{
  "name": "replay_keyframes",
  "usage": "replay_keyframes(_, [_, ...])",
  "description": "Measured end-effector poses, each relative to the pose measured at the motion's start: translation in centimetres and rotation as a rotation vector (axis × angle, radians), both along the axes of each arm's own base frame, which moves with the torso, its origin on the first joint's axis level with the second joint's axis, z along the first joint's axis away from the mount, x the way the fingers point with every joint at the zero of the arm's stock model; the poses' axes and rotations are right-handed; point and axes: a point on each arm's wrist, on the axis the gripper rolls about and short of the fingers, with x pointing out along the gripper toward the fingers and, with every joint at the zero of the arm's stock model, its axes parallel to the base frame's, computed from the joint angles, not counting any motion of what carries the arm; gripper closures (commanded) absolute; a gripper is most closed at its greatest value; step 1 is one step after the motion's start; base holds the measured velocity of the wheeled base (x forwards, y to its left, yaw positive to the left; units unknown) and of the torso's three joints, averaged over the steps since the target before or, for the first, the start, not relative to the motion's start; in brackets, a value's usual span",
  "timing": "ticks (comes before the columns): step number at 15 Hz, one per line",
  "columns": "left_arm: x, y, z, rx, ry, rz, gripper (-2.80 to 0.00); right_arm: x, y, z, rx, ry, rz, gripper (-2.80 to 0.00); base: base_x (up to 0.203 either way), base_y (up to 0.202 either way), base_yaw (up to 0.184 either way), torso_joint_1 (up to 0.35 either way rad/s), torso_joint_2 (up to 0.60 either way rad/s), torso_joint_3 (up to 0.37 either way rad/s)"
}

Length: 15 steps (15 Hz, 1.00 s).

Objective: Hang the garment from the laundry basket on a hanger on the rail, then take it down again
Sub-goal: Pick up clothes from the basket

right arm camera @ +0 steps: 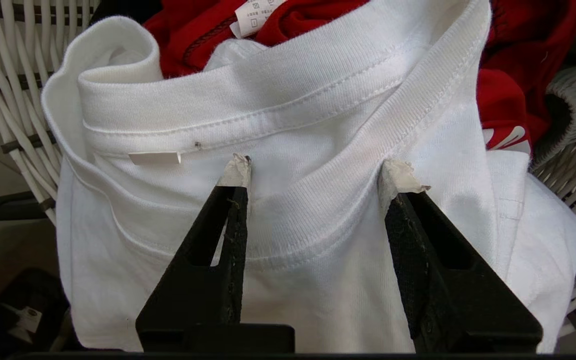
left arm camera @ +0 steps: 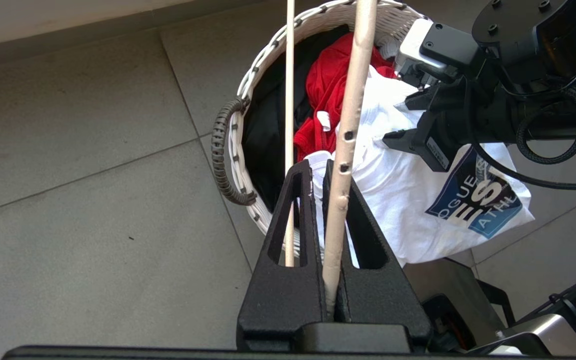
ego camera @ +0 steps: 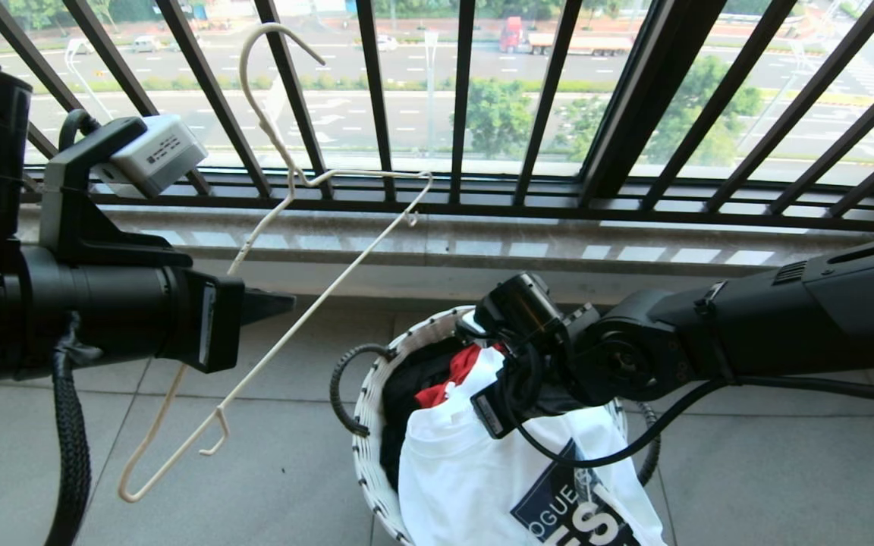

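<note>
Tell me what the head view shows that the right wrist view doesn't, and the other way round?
Only the head view shows the left gripper shut on the cream hanger, plus the window railing. Only the right wrist view shows the right gripper open at the white T-shirt collar and a small neck tag. Both show the shirt, a red garment and the laundry basket.

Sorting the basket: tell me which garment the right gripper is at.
The white T-shirt: right gripper open at its collar. The red garment and black garment lie behind.
</note>
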Motion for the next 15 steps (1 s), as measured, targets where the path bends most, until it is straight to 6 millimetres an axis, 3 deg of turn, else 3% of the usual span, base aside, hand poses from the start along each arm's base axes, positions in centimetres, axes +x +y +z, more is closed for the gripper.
replay_keyframes(3, [0.0,0.0,0.0,0.000,-0.002,0.000,0.00,-0.2,0.0,0.6,0.010,-0.014,0.006,0.00,0.000,0.000,0.000,0.000,0.00,0.000])
replay_keyframes(10, [-0.3,0.2,0.2,0.012,-0.018,-0.007,0.00,-2.8,1.2,3.3,0.047,-0.073,0.062,0.00,0.000,0.000,0.000,0.000,0.00,0.000])
replay_keyframes(15, [-0.4,0.2,0.2,0.011,-0.020,-0.009,0.00,-4.9,3.3,4.8,0.097,-0.118,0.141,0.00,0.000,0.000,0.000,0.000,0.00,0.000])
